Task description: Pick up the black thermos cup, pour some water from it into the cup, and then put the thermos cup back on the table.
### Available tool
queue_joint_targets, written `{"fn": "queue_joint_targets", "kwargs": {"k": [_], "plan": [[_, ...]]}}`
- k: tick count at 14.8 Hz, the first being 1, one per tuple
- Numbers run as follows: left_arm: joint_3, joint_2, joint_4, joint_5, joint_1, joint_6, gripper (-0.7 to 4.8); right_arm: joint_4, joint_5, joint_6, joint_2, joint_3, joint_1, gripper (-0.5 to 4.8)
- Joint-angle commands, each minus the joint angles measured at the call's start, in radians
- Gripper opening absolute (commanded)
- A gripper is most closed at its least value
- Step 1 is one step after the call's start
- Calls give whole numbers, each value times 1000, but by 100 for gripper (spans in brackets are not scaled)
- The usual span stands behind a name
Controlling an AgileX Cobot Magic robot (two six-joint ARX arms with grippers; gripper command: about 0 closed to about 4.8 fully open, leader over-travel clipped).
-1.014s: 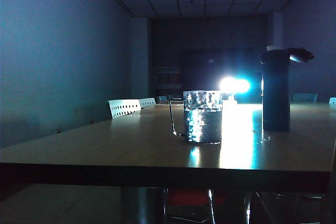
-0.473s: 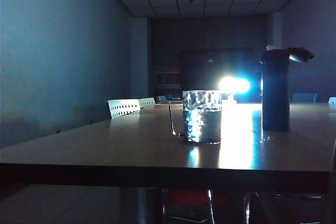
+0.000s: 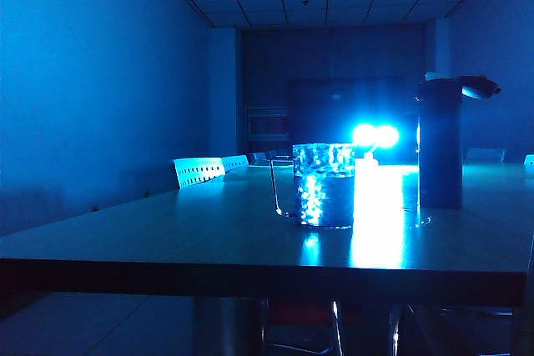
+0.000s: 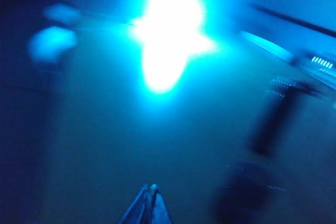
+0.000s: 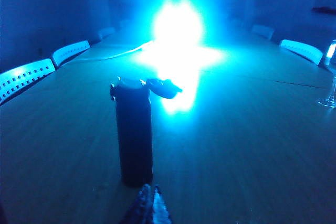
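The black thermos cup stands upright on the table at the right, its flip lid open and sticking out sideways. To its left stands the cup, a clear dimpled glass mug with its handle on the left. No gripper shows in the exterior view. In the right wrist view my right gripper is shut and empty, just short of the foot of the thermos cup. The left wrist view is blurred; my left gripper is shut over bare table, with nothing in it.
A strong lamp glares from the far end of the table and throws a bright streak on its top. White chairs line the left side, with more along the right. A stemmed glass stands far off.
The exterior picture has turned much bluer. The thermos cup and the mug stand where they were.
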Motion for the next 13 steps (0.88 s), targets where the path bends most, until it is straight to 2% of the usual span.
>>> {"fn": "queue_joint_targets", "kwargs": {"k": [1,3,5,6,8,9,10,11,13], "plan": [[93,130,17,16,-171,23,-5,84,-45,-8,154,91,-1,-8],[121,203,16,-35,-313,53,-5,197,-63,-8,266,132,-1,-8],[123,246,9,-190,-454,53,-5,310,-117,-8,372,139,-2,-8],[123,254,7,-248,-500,54,-5,340,-154,-9,430,138,-2,-8],[123,262,8,-273,-556,69,-6,425,-184,-12,568,138,-3,-5],[123,262,8,-272,-557,68,-5,526,-202,-36,667,138,-4,63],[123,262,9,-269,-557,68,-5,624,-224,-62,754,138,-8,272],[123,262,8,-269,-557,68,-5,739,-319,-58,863,140,-19,479],[123,261,8,-264,-557,67,-5,798,-478,10,1096,204,-56,479]]}}
